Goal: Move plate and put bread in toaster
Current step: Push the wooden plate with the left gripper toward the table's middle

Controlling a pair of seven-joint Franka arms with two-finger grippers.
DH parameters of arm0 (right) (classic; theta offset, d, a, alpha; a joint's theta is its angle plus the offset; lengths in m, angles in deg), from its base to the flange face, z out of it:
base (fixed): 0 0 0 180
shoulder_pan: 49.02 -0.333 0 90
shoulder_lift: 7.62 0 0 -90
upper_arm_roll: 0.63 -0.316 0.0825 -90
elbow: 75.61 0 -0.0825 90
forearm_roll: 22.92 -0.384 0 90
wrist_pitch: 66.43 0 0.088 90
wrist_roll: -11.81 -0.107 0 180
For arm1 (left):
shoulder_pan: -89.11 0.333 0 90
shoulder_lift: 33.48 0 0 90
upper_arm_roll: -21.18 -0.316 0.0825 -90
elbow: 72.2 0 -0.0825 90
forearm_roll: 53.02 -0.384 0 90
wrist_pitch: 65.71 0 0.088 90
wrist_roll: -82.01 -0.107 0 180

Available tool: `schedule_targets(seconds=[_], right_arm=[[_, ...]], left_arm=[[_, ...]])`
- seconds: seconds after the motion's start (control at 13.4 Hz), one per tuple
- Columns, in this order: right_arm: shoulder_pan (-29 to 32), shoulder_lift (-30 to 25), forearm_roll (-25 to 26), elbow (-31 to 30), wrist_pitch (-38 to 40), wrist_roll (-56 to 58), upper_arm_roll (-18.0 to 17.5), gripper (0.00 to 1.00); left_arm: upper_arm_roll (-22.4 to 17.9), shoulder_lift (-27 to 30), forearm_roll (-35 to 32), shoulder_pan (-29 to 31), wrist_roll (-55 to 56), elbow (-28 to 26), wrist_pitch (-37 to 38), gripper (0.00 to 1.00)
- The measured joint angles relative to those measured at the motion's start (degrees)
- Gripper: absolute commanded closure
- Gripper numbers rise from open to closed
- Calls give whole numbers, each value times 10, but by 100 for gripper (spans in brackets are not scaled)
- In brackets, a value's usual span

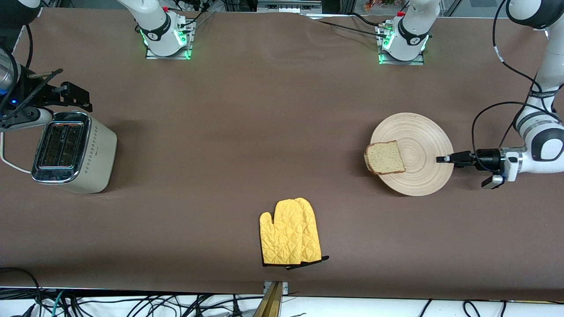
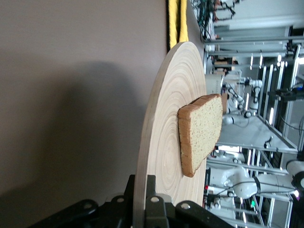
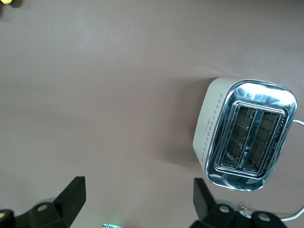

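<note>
Two arms work over the brown worktop (image 1: 246, 132). The left end effector (image 1: 443, 159) reaches in level at the edge of the plate (image 1: 423, 132) on the side toward the left arm's end of the worktop, and its fingers (image 2: 152, 199) are closed on the plate's rim, one on each face. The plate casts a wide shadow on the worktop in the left wrist view. The bread (image 1: 385, 157) lies on the plate at the side toward the right arm's end, one corner overhanging the rim.

The toaster (image 1: 90, 154) stands at the right arm's end of the worktop, its two slots empty and a white cord (image 1: 11, 164) trailing from it. The right end effector (image 3: 137, 199) hangs above the worktop just beside the toaster, fingers spread wide and holding nothing.

A yellow oven mitt (image 1: 289, 232) lies flat, nearer the front camera than plate and toaster, about midway between them.
</note>
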Motion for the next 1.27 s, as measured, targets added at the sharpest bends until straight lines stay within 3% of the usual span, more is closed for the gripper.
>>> schedule_targets(seconds=[0.37, 0.6, 1.05, 1.27], right_arm=[[0, 0, 0, 0, 0, 0, 0, 0], [0, 0, 0, -1, 0, 0, 0, 0], [0, 0, 0, -1, 0, 0, 1, 0], [0, 0, 0, -1, 0, 0, 2, 0]], left_arm=[[7, 0, 71, -158, 12, 33, -9, 100], [6, -8, 103, -237, 20, 33, -53, 100], [5, -45, 214, -332, 24, 14, -162, 100], [5, -50, 229, -365, 24, -2, -207, 100]])
